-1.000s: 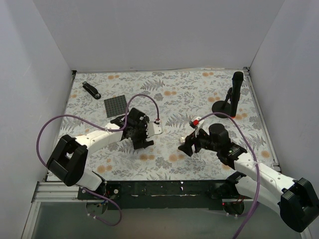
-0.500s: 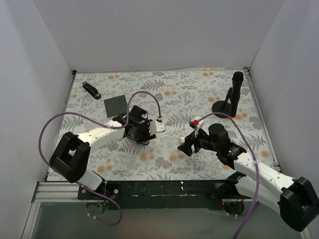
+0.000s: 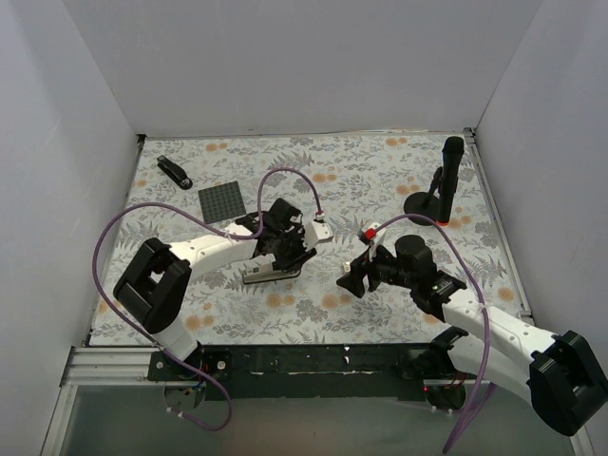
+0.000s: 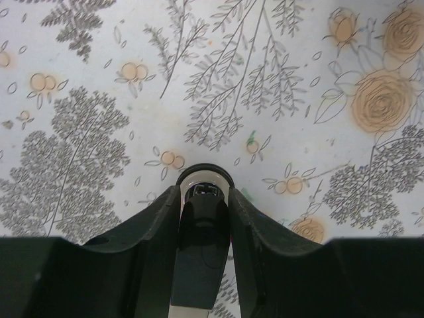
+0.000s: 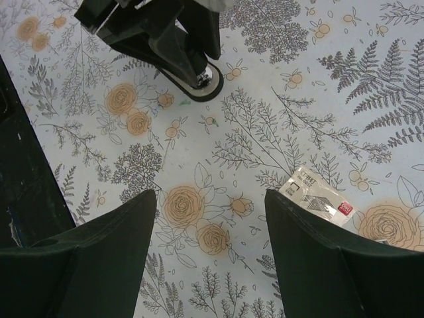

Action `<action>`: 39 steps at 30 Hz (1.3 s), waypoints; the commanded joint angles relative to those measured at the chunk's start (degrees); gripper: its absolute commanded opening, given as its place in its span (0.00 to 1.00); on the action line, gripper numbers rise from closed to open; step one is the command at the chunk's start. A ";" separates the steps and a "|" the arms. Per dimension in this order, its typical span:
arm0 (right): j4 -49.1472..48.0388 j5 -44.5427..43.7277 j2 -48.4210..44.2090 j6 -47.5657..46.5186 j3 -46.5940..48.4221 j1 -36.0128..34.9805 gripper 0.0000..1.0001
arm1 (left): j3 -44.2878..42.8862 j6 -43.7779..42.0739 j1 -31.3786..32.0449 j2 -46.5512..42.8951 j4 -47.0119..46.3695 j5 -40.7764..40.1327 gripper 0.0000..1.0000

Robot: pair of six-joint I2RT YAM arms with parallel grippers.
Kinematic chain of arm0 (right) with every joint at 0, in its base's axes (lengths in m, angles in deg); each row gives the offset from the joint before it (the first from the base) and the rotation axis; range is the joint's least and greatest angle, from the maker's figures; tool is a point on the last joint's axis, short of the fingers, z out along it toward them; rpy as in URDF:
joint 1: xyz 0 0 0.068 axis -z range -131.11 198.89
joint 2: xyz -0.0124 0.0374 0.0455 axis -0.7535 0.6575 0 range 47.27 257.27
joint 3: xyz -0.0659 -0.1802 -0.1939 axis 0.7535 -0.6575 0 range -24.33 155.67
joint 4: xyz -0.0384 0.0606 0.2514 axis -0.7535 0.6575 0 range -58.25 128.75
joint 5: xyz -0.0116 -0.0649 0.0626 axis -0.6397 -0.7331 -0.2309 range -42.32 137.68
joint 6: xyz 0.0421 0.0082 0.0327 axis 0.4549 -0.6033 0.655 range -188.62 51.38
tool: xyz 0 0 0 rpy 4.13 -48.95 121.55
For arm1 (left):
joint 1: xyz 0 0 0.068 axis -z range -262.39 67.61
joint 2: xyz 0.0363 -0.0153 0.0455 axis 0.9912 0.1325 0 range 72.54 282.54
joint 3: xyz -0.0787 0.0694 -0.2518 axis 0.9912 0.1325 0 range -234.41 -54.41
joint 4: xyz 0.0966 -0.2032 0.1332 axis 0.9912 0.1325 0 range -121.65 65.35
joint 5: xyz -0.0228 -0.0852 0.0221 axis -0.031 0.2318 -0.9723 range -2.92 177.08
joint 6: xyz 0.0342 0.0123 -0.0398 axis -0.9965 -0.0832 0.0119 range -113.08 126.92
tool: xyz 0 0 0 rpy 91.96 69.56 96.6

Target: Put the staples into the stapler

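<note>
The stapler (image 4: 199,245) is slim, light grey and black, and it lies on the flowered mat between my left gripper's fingers (image 4: 158,222). My left gripper (image 4: 204,193) is shut on it, both fingers pressed against its sides. From above, the stapler (image 3: 268,273) pokes out below the left gripper (image 3: 278,256) near the mat's middle. The right wrist view shows the stapler (image 5: 199,74) at the top and the whitish staples box (image 5: 317,199) beside the right finger. My right gripper (image 5: 211,195) hovers open over bare mat, also visible from above (image 3: 353,277). No loose staples show.
A dark grey square pad (image 3: 219,200) and a small black object (image 3: 174,172) lie at the back left. A tall black stand (image 3: 443,180) with a round base rises at the back right. White walls enclose the mat on three sides.
My left gripper swung right and closed on the stapler, whose body now shows below it. The right arm barely moved.
</note>
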 commanded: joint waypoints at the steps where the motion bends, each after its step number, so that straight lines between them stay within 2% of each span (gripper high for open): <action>1: -3.60 1.13 0.31 0.15 -0.64 -0.45 0.75 | -2.69 8.21 4.24 1.09 -0.54 -1.19 0.24; 3: -3.60 1.05 0.23 -0.03 -0.82 -0.45 0.75 | -2.87 8.47 6.61 1.45 -0.19 -2.76 0.27; 9: -3.51 1.05 -0.56 -0.29 -1.70 -0.54 0.75 | -2.78 7.60 7.67 -1.80 0.51 -6.46 0.54; 11: -3.52 1.05 -1.18 -0.47 -1.79 -0.54 0.75 | -2.69 5.58 7.67 -4.08 0.69 -7.70 0.66; 14: -3.43 1.40 -1.62 -0.82 -2.05 -0.54 0.74 | -1.99 1.73 7.50 -6.19 1.57 -7.44 0.76; 21: -3.34 2.19 -2.32 -1.35 -2.58 -0.54 0.75 | -1.46 -3.73 6.62 -5.06 6.32 -5.24 0.75; 30: -3.78 2.36 -3.90 -1.79 -3.37 -0.62 0.75 | -2.25 -6.29 5.56 -1.98 7.29 -3.31 0.70; 39: -4.22 2.45 -3.64 -1.70 -3.63 -0.62 0.75 | -4.98 -6.73 5.04 2.94 8.87 -1.64 0.55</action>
